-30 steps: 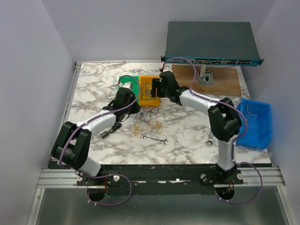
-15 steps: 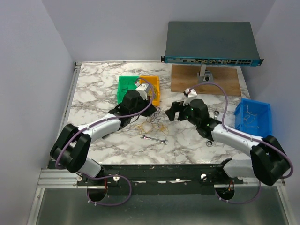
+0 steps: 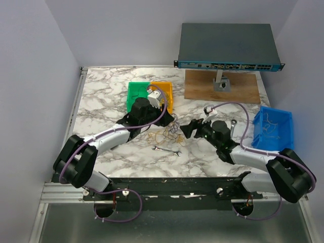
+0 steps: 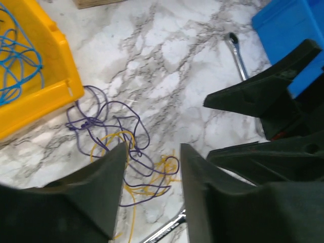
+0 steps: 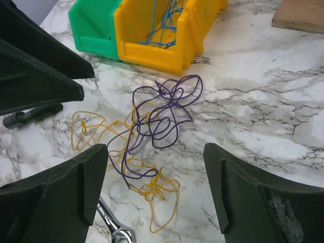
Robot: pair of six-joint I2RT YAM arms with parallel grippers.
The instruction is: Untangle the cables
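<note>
The cables (image 5: 152, 129) lay in a loose tangle on the marble bench (image 3: 101, 96), purple loops knotted over thinner yellow ones. They sat just in front of the yellow bin (image 3: 169, 91). A separate blue cable (image 5: 163, 23) was heaped inside that bin, and a green bin (image 3: 134, 91) stood touching its left side.

The left gripper (image 4: 153, 149) hung over the tangle from the bin side. Its jaws were partway apart and had hold of nothing; the wires showed through the gap, lower down. The right gripper (image 5: 154, 148) faced the tangle from the other side, low to the bench. Its jaws were spread wide and empty, with the whole knot framed between them.

A small wrench (image 3: 167, 150) lay just in front of the yellow loops. A dark-handled tool (image 5: 30, 115) rested to their left, and another wrench (image 4: 237, 50) lay off to the right, near the blue bin (image 3: 276, 153). That bin held a few thin wires, too small for me to make out. At the back, a network switch (image 3: 228, 45) stood on a stand above a wooden board (image 3: 202, 90).
</note>
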